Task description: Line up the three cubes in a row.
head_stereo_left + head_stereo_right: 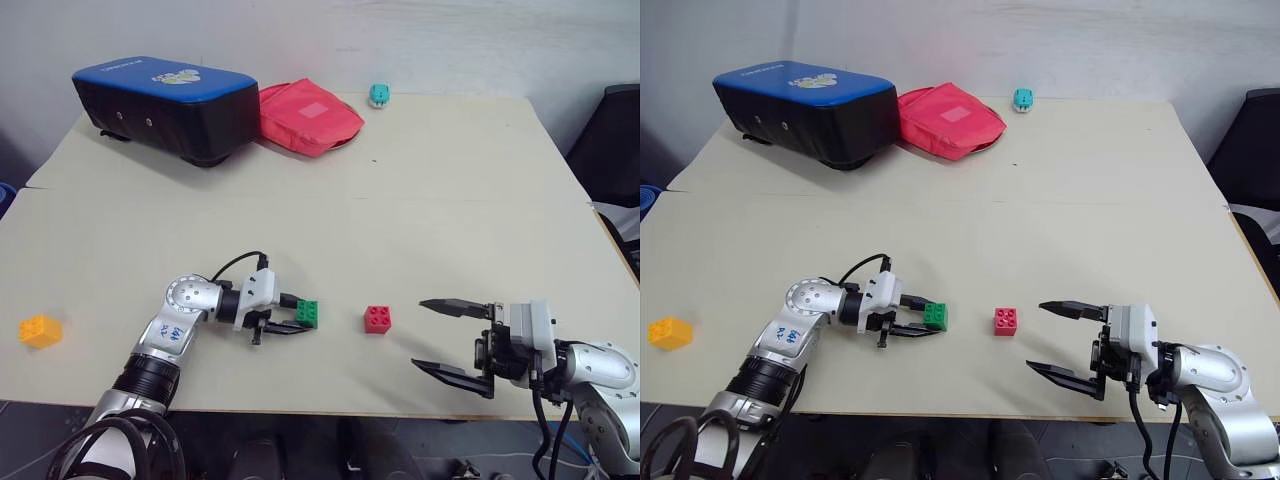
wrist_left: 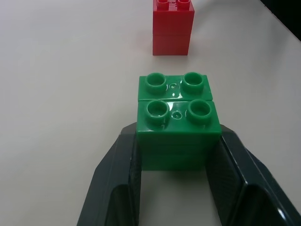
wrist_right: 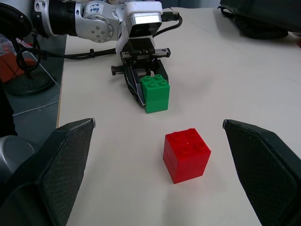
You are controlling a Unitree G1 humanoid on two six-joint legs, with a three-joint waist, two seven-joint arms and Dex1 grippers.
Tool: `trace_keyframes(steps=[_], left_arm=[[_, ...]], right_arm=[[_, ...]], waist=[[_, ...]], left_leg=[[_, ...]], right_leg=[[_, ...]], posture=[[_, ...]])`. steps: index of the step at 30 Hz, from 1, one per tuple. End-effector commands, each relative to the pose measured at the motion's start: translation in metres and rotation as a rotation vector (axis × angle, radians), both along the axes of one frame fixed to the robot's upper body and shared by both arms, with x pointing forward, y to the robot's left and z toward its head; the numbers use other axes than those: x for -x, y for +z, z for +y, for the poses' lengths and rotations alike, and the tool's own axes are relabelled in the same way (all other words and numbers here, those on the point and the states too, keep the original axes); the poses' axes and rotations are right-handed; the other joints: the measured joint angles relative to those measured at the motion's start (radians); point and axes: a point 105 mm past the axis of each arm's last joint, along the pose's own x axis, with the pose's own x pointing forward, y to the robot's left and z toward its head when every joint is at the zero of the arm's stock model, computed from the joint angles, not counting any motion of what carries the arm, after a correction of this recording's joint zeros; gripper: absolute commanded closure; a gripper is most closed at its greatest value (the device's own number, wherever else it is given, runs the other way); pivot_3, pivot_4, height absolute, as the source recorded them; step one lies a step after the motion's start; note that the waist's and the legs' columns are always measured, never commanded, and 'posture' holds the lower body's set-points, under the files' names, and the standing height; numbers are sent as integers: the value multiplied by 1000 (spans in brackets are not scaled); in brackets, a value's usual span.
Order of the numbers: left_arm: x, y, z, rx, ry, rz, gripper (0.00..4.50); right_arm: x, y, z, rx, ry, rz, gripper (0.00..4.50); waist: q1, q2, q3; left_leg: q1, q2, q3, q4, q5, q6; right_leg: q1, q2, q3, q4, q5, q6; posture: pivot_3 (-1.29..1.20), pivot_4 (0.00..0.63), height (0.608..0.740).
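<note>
Overhead, from the head camera, a pale table (image 1: 420, 200) holds 3 studded toy cubes near its front edge. The left gripper (image 1: 290, 322) reaches in from the left, its 2 black fingers pinching the green cube (image 1: 308, 313). The red cube (image 1: 378, 319) sits just to the right of it, a small gap between them. The right gripper (image 1: 437, 338) hangs near the front right, fingers spread wide and holding nothing, its tips pointing toward the red cube. The yellow-orange cube (image 1: 40, 330) lies well apart, at the far left edge of the table. At the back stand a blue and black case (image 1: 165, 105), a red pouch (image 1: 305, 117) touching it, and a small teal toy (image 1: 379, 95) near the rear edge. Nothing lies between the green and red cubes.

Next, the left wrist camera looks along its own fingers (image 2: 117, 183), which press both sides of the green cube (image 2: 178, 125). The red cube (image 2: 172, 26) stands straight beyond it on bare table.

Finally, the right wrist camera shows its own 2 fingers (image 3: 61, 165) far apart at either side. Between them, further out, sits the red cube (image 3: 186, 154), and beyond that the green cube (image 3: 155, 93) clamped in the left gripper (image 3: 141, 92).
</note>
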Motion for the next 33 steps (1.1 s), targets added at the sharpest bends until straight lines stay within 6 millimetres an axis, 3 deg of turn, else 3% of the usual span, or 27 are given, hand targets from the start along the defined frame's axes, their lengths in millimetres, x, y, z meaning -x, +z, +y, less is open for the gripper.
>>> trace_keyframes(steps=[1,6,11,16,19,25,28,33], left_arm=[[7,-2,-4,-4,-40,-1,2991],[13,-4,-5,-5,-68,20,2991],[9,3,-4,27,-12,-19,1492],[10,9,20,30,73,-81,33],[22,11,43,21,122,-86,33],[47,26,108,50,385,-195,33],[68,38,139,175,681,-227,33],[117,30,182,292,1168,-260,33]], right_arm=[[0,5,-5,-12,-10,-38,0],[0,2,-7,-12,-8,-41,0],[-1,-1,-9,-14,-6,-41,0],[0,-6,-10,-16,1,-38,0],[1,-9,-12,-17,3,-35,0],[-1,-13,-15,-16,21,-37,0],[-9,-10,-17,-33,25,-65,0],[-14,-3,-15,-66,40,-100,0]], waist=[[0,0,0],[0,0,0],[0,0,0],[-3,0,0],[-7,0,0],[-7,0,0],[-7,0,0],[-10,-1,0]], left_leg=[[0,0,0,0,0,0],[0,0,0,0,0,0],[0,0,0,0,0,0],[0,0,0,0,0,0],[1,1,0,-1,0,0],[1,1,-1,-2,-1,0],[1,1,-1,-1,-2,2],[1,2,-1,-2,-7,7]], right_leg=[[0,0,0,0,0,0],[0,0,0,0,0,0],[0,0,0,0,0,0],[0,0,0,0,0,0],[0,0,0,0,0,0],[0,-1,0,0,0,0],[1,-2,0,-2,0,0],[2,-1,0,-6,0,0]], posture=[[0,150,740],[0,150,740],[0,150,740],[0,150,740],[0,150,740],[0,150,740],[0,150,740],[0,150,740]])
